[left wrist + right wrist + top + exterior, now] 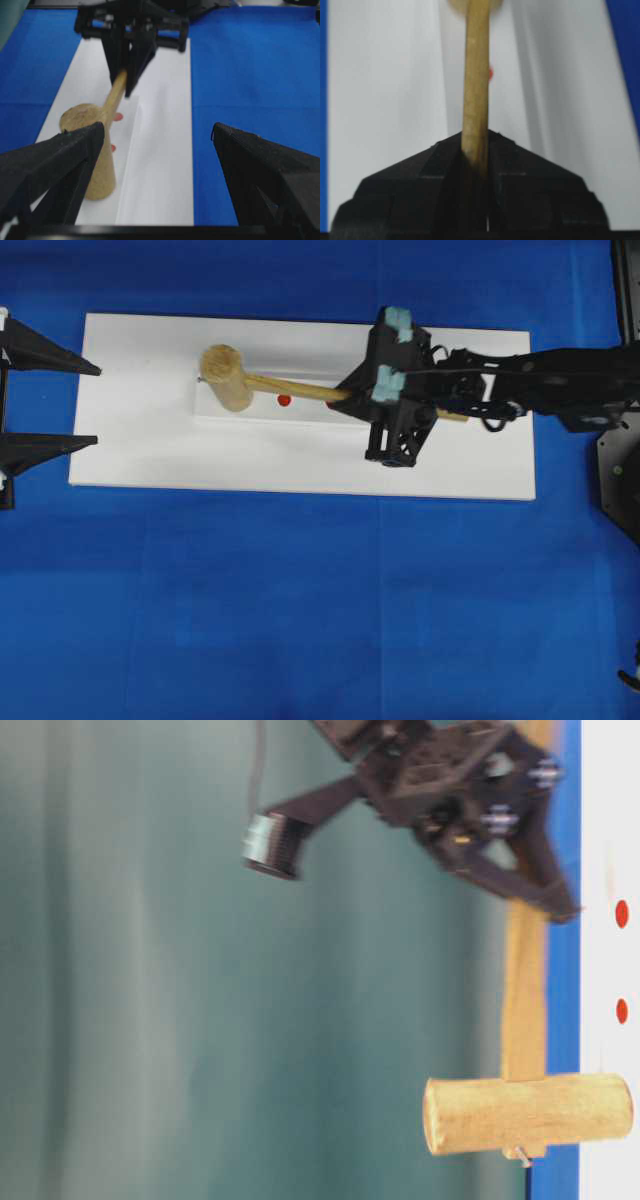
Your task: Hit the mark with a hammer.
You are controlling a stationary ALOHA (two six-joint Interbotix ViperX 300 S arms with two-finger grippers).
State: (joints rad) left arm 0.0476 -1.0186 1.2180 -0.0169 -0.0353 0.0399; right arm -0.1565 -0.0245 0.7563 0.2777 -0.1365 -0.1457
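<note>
The wooden hammer (228, 378) lies over the white block (270, 416). Its handle (476, 75) is clamped in my shut right gripper (346, 397), which also shows from table level (545, 905). The head (528, 1113) stands upright at the block's left end, over the outer red dot. The mark (284, 400) is bare, just beside the handle and to the right of the head; it also shows at table level (622, 1011) and in the left wrist view (113, 148). My left gripper (92, 405) hangs open and empty at the board's left edge, well away from the hammer (95, 150).
The block sits on a long white board (450, 460) on a blue cloth (300, 620). The right arm (540, 380) stretches in from the right, with its dark base (620, 470) at the edge. A red dot (491, 73) shows beside the handle.
</note>
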